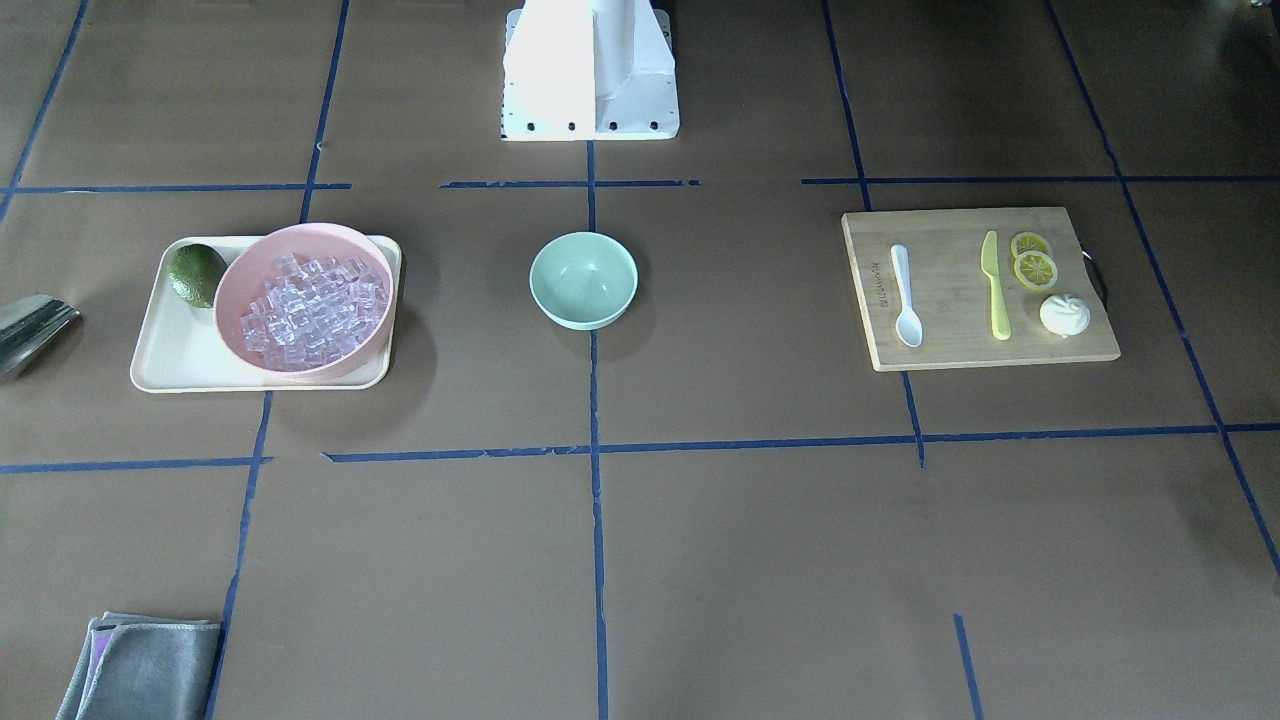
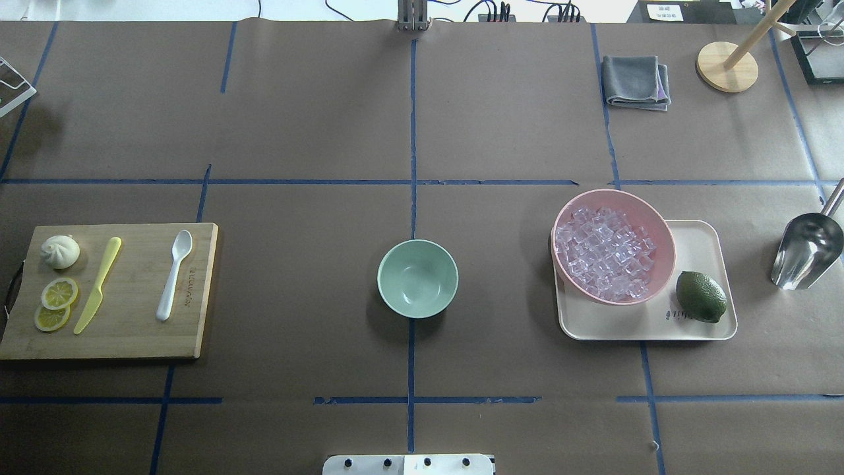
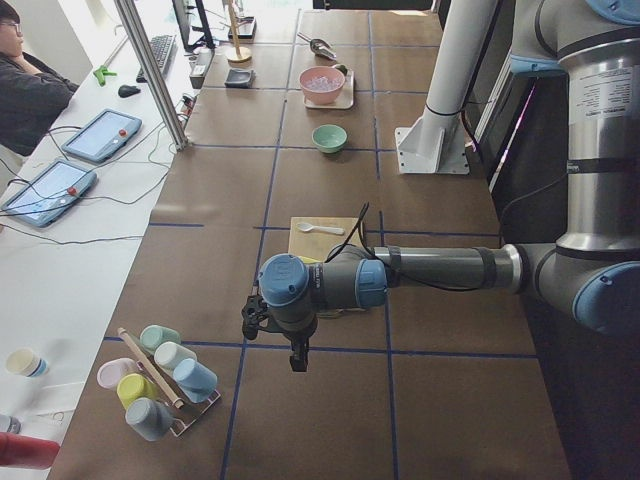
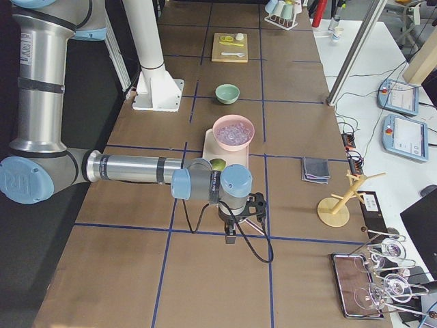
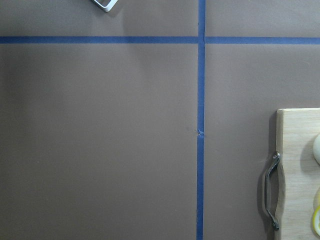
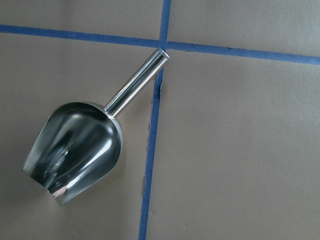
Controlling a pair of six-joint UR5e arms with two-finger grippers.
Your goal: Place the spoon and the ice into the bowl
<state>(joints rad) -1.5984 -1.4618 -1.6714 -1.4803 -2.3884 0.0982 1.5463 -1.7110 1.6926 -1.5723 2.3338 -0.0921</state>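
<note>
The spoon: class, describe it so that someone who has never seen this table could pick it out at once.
Find the wooden cutting board at the table's end on the robot's left. The spoon lies along the board's side nearest the mint-green bowl. It is slim and white with an oval scoop, unlike the yellow-green knife beside it, the lemon slices and the round bun.

Items counted by kind
Two bowls are seen, one mint-green bowl (image 2: 417, 278) and one pink bowl (image 2: 664, 247); two lemon slices (image 2: 59, 293); one spoon (image 2: 173, 277), knife (image 2: 99, 284), bun (image 2: 60, 251), cutting board (image 2: 132, 330), tray (image 2: 699, 244), lime (image 2: 701, 297), scoop (image 2: 806, 254) and cloth (image 2: 634, 80) each; the ice cubes (image 2: 603, 254) cannot be counted.
</note>
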